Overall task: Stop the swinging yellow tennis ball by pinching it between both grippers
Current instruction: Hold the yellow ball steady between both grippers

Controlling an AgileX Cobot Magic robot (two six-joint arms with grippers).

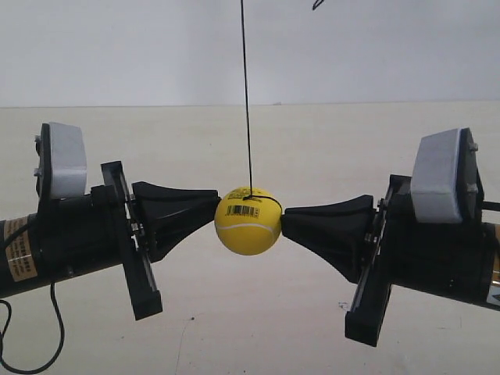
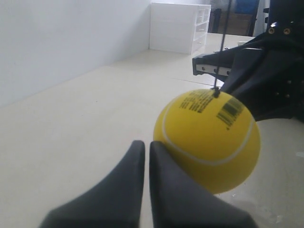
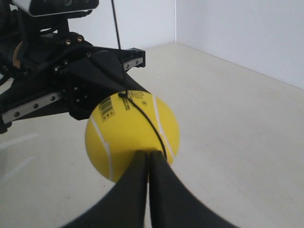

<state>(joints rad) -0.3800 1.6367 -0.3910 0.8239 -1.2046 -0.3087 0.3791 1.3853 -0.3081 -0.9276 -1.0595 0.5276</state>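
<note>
The yellow tennis ball (image 1: 248, 221) hangs on a thin black string (image 1: 246, 94) above the cream table, with the barcode print near its top. The gripper of the arm at the exterior view's left (image 1: 216, 205) and the gripper of the arm at the exterior view's right (image 1: 284, 218) touch its opposite sides with their wedge tips. In the left wrist view my left gripper (image 2: 147, 144) is shut and empty, and one fingertip touches the ball (image 2: 209, 142), which sits off to one side. In the right wrist view my right gripper (image 3: 148, 153) is shut, with its tips squarely against the ball (image 3: 130, 137).
The cream tabletop (image 1: 250, 328) lies below the ball. A white wall stands behind it. A white drawer unit (image 2: 180, 26) stands far off in the left wrist view. A black cable (image 1: 31, 344) trails under the arm at the exterior view's left.
</note>
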